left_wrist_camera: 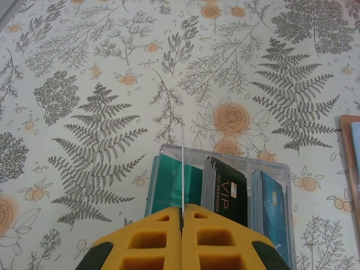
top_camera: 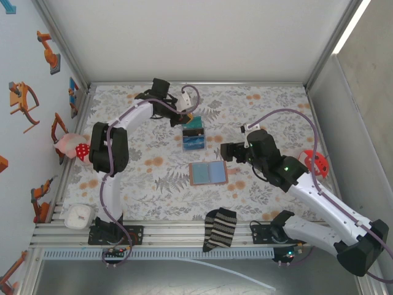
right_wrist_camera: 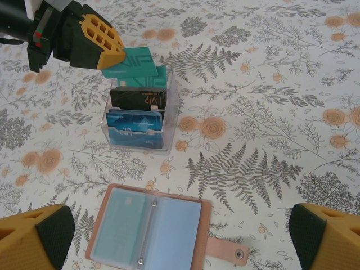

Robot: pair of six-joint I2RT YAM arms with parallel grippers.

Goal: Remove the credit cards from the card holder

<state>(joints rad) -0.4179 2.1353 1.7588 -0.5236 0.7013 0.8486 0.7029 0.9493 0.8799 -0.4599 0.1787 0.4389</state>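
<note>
**Card lifted at the box:** The left gripper (right_wrist_camera: pixel 112 55), yellow fingers pressed together, clamps a teal card (right_wrist_camera: pixel 134 63) by one end just above a clear box (right_wrist_camera: pixel 173 112) in the upper left of the right wrist view. In the box stand more teal cards at the back, a black card (right_wrist_camera: pixel 139 99) marked "VIP" in gold, and blue cards (right_wrist_camera: pixel 135 128) at the front. The smaller print on them cannot be read.

The card holder (right_wrist_camera: pixel 169 225) lies open and flat at bottom centre, below the box and apart from it. Its tan closing tab points right, and a pale card (right_wrist_camera: pixel 125 216) shows through its left sleeve.

Seen from overhead, the right gripper (top_camera: pixel 228 151) hovers right of the box. Its fingers (right_wrist_camera: pixel 34 239) are spread wide at the bottom corners of its own camera, holding nothing.

On the fern-and-rose tablecloth (top_camera: pixel 264 104), a striped sock (top_camera: pixel 220 229) lies at the bottom edge. A red-and-white object (top_camera: pixel 75 147) sits at the left, a red object (top_camera: pixel 316 161) at the right and a white object (top_camera: pixel 80 215) at lower left.
</note>
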